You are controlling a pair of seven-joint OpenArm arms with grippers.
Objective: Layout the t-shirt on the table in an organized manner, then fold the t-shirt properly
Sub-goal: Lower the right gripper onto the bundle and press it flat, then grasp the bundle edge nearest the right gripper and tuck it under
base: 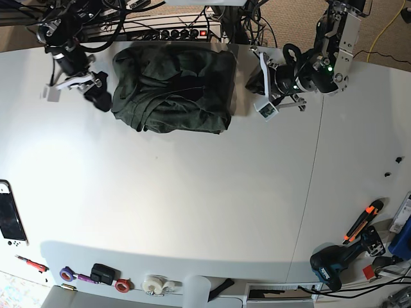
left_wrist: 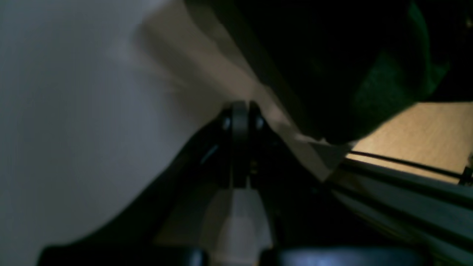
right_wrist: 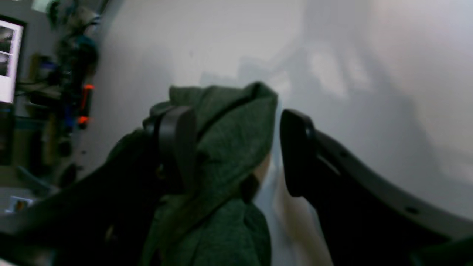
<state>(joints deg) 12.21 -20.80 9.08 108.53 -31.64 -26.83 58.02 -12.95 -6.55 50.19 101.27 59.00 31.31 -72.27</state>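
Note:
The dark green t-shirt (base: 173, 86) lies bunched in a rumpled heap at the back middle of the white table (base: 192, 192). My right gripper (base: 80, 90) sits at the heap's left edge. In the right wrist view this gripper (right_wrist: 234, 125) is open, and a fold of the t-shirt (right_wrist: 229, 147) lies below and beyond the wide-apart fingers. My left gripper (base: 257, 86) is just off the heap's right edge. In the left wrist view this gripper (left_wrist: 240, 111) is shut, with the t-shirt (left_wrist: 388, 85) dark at the upper right and nothing visible in its jaws.
A power strip (base: 186, 32) and cables run behind the shirt. A thin seam (base: 314, 173) crosses the table's right side. A drill (base: 331, 266) and an orange-handled tool (base: 363, 218) lie front right. Tape rolls (base: 154, 284) and a handheld device (base: 9, 215) are at the front left.

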